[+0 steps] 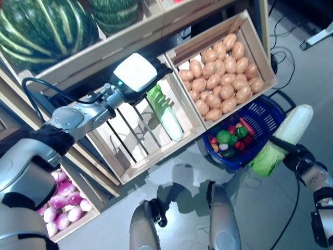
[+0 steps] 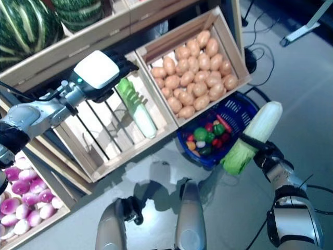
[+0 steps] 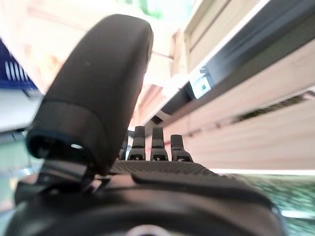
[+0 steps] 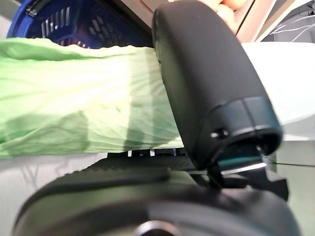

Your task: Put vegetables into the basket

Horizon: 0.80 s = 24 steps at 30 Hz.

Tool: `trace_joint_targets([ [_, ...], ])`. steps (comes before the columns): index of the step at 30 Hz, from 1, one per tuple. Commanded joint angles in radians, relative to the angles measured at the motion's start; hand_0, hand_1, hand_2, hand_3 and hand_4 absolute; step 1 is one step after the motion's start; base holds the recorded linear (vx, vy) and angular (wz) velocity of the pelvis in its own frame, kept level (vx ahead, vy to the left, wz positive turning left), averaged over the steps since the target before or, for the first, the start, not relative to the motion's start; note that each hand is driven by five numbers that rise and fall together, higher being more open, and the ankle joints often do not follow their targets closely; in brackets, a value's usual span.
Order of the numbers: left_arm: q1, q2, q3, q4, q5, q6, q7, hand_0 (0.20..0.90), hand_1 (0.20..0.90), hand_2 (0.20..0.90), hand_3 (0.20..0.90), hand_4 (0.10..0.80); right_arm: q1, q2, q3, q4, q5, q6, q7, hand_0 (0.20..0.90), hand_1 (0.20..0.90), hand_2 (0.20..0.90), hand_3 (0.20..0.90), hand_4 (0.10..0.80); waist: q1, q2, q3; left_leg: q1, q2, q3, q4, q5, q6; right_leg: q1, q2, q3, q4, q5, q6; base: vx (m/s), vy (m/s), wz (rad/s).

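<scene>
Already stocked with small vegetables, blue basket [image 1: 270, 117] below potato crate [image 1: 260, 49]; napa cabbage [image 1: 283, 138] clamped in right hand [image 1: 294, 153] just beside its rim, not yet dropped. Reaching into slatted crate [image 2: 104, 151], left hand [image 2: 122, 65] above another cabbage [image 2: 138, 112]. Straight, empty fingers [image 3: 152, 145]. Thumb [image 4: 206, 83] across leaves.

The scene is viewed from above by both eye views, which share the potato crate [image 1: 225, 67] and blue basket [image 2: 243, 113]. Each wrist view is taken from very close, along its own hand: the left hand [image 3: 98, 98] is faced toward the shelves [image 3: 256, 83], the right hand [image 4: 206, 83] toward the basket.
</scene>
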Motion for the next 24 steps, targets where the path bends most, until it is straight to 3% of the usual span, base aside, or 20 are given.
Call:
trace_joint_targets([
  [1, -0.147, 0.054, 0.019, -0.060, -0.038, 0.094, 0.015, 0.900, 0.900, 0.900, 0.900, 0.800, -0.101, -0.094, -0.001, 0.015, 0.108, -0.093, -0.054, 0.300, 0.300, 0.300, 0.300, 0.400, 0.028, 0.023, -0.034, -0.041, -0.008, 0.001, 0.066, -0.044, 0.003, 0.036, -0.018, -0.058, 0.112, -0.070, -0.093, 0.000, 0.000, 0.00],
  [5, -0.213, 0.068, -0.036, -0.064, -0.063, 0.122, -0.012, 0.900, 0.900, 0.900, 0.900, 0.800, -0.167, -0.112, 0.020, 0.042, 0.115, -0.061, -0.073, 0.300, 0.300, 0.300, 0.300, 0.400, 0.034, 0.039, -0.019, -0.133, 0.004, -0.026, 0.177, -0.066, -0.012, -0.044, -0.037, -0.039, 0.208, -0.098, -0.090, -0.001, 0.008, 0.13],
  [12, -0.262, 0.112, -0.069, -0.068, -0.043, 0.104, -0.027, 0.900, 0.900, 0.900, 0.900, 0.800, -0.227, -0.125, 0.031, 0.075, 0.176, -0.018, -0.098, 0.300, 0.300, 0.300, 0.300, 0.400, 0.055, 0.049, -0.013, -0.242, 0.027, -0.077, 0.325, -0.099, -0.041, -0.138, -0.075, -0.019, 0.355, -0.138, -0.077, 0.027, -0.030, 0.04],
  [18, -0.358, 0.108, -0.146, -0.017, -0.031, 0.142, -0.058, 0.900, 0.900, 0.900, 0.900, 0.800, -0.263, -0.126, 0.044, 0.103, 0.175, 0.033, -0.120, 0.300, 0.300, 0.300, 0.300, 0.400, 0.063, 0.047, -0.013, -0.330, 0.043, -0.126, 0.421, -0.124, -0.061, -0.229, -0.101, 0.000, 0.464, -0.156, -0.059, 0.044, -0.057, 0.10],
  [24, -0.435, 0.074, -0.179, 0.054, -0.004, 0.138, 0.015, 0.900, 0.900, 0.900, 0.900, 0.800, -0.324, -0.123, 0.097, 0.119, 0.173, 0.074, -0.148, 0.300, 0.300, 0.300, 0.300, 0.400, 0.069, 0.043, -0.011, -0.420, 0.056, -0.152, 0.484, -0.136, -0.063, -0.324, -0.118, 0.014, 0.547, -0.163, -0.049, 0.015, -0.052, 0.03],
])
